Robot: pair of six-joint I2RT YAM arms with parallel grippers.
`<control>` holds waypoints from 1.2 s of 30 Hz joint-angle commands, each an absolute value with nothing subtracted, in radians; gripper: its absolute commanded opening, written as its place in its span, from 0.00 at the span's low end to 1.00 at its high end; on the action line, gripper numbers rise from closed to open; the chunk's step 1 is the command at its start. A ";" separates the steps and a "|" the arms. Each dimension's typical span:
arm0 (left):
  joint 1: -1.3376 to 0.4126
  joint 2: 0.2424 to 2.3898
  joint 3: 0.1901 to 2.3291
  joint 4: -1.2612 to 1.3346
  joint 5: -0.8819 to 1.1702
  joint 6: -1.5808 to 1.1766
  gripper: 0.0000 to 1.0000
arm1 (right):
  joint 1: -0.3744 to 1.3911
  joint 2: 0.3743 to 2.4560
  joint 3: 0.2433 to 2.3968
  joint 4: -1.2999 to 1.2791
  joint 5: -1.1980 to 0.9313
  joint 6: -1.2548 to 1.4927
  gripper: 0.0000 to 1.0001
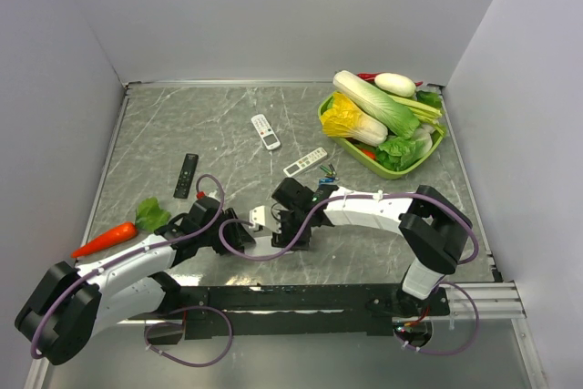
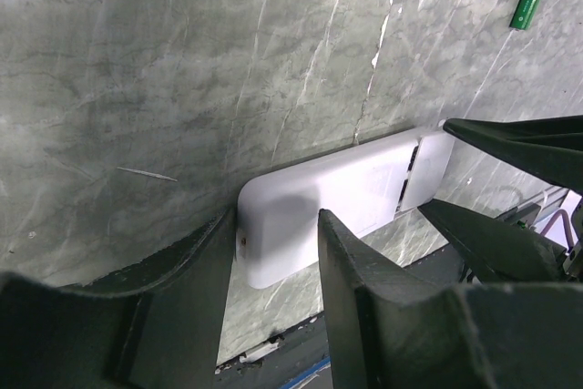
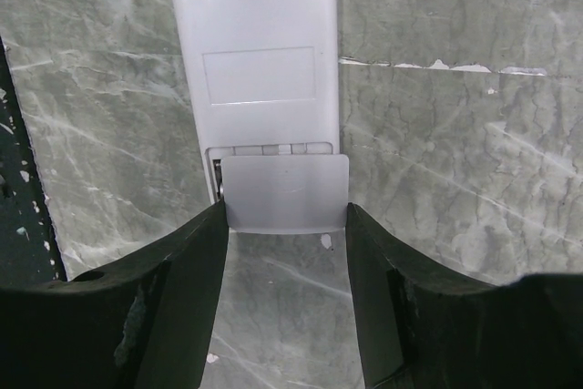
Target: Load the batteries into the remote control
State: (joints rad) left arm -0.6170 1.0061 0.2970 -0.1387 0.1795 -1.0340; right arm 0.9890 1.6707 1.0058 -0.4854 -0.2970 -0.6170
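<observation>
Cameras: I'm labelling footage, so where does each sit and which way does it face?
Top: above, behind the bases, looking down at the table; both arms show.
Left wrist: on the left arm, down past the left pincer onto the remote.
Right wrist: down past the right pincer onto the remote's cover.
Shared: both wrists see the remote.

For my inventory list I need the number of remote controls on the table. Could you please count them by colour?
White remotes: 3
Black remotes: 1
Total: 4
</observation>
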 commanded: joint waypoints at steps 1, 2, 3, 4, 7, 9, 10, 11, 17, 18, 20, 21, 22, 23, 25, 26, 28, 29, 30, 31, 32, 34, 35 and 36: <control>-0.624 1.006 0.281 -0.141 0.190 -1.037 0.47 | 1.003 1.666 0.993 -0.472 -0.331 -0.643 0.59; -0.624 1.006 0.279 -0.141 0.190 -1.037 0.46 | 1.003 1.664 0.989 -0.474 -0.333 -0.647 0.59; -0.623 1.008 0.279 -0.141 0.190 -1.037 0.47 | 1.003 1.661 0.988 -0.476 -0.336 -0.649 0.59; -0.623 1.008 0.278 -0.141 0.190 -1.037 0.47 | 1.002 1.661 0.988 -0.479 -0.336 -0.650 0.60; -0.624 1.006 0.278 -0.138 0.193 -1.039 0.46 | 1.002 1.657 0.985 -0.488 -0.331 -0.652 0.60; -0.624 1.005 0.276 -0.138 0.193 -1.039 0.46 | 1.000 1.652 0.985 -0.492 -0.331 -0.650 0.60; -0.624 1.005 0.276 -0.138 0.193 -1.039 0.46 | 1.003 1.652 0.985 -0.495 -0.330 -0.649 0.60; -0.624 1.003 0.276 -0.138 0.193 -1.040 0.46 | 1.002 1.651 0.988 -0.497 -0.330 -0.647 0.61; -0.624 1.003 0.278 -0.138 0.198 -1.040 0.43 | 1.003 1.652 0.999 -0.505 -0.337 -0.629 0.63; -0.624 1.003 0.279 -0.138 0.198 -1.040 0.43 | 1.002 1.655 1.000 -0.505 -0.341 -0.624 0.64; -0.624 1.002 0.279 -0.137 0.198 -1.042 0.43 | 1.005 1.655 1.008 -0.511 -0.341 -0.614 0.64; -0.624 1.000 0.279 -0.140 0.198 -1.042 0.42 | 1.005 1.655 1.009 -0.512 -0.342 -0.611 0.65; -0.624 0.999 0.279 -0.140 0.199 -1.042 0.41 | 1.006 1.654 1.014 -0.515 -0.341 -0.604 0.66; -0.624 0.997 0.279 -0.138 0.199 -1.043 0.41 | 1.006 1.651 1.012 -0.515 -0.342 -0.601 0.66; -0.624 0.997 0.279 -0.138 0.199 -1.043 0.41 | 1.006 1.646 1.009 -0.509 -0.344 -0.594 0.66; -0.624 0.999 0.281 -0.138 0.199 -1.043 0.41 | 1.006 1.643 1.008 -0.506 -0.345 -0.592 0.66; -0.624 0.999 0.281 -0.135 0.204 -1.045 0.41 | 1.006 1.641 1.009 -0.503 -0.345 -0.580 0.66; -0.626 1.000 0.279 -0.135 0.204 -1.045 0.41 | 1.008 1.643 1.009 -0.503 -0.342 -0.575 0.66; -0.626 1.000 0.279 -0.133 0.204 -1.046 0.40 | 1.011 1.646 1.012 -0.505 -0.341 -0.572 0.66; -0.626 0.999 0.279 -0.133 0.206 -1.048 0.40 | 1.009 1.646 1.017 -0.503 -0.333 -0.557 0.66; -0.626 0.997 0.279 -0.132 0.206 -1.049 0.40 | 1.011 1.651 1.019 -0.503 -0.328 -0.551 0.65; -0.626 0.994 0.278 -0.135 0.204 -1.052 0.40 | 1.008 1.652 1.025 -0.500 -0.325 -0.529 0.65; -0.627 0.989 0.276 -0.135 0.204 -1.052 0.40 | 1.012 1.651 1.025 -0.499 -0.324 -0.520 0.65; -0.627 0.988 0.276 -0.135 0.204 -1.054 0.40 | 1.012 1.649 1.026 -0.499 -0.324 -0.508 0.65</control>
State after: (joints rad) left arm -0.6193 1.0039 0.2874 -0.1356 0.1875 -1.0405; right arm 0.9997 1.6703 0.9947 -0.5022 -0.3176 -0.5598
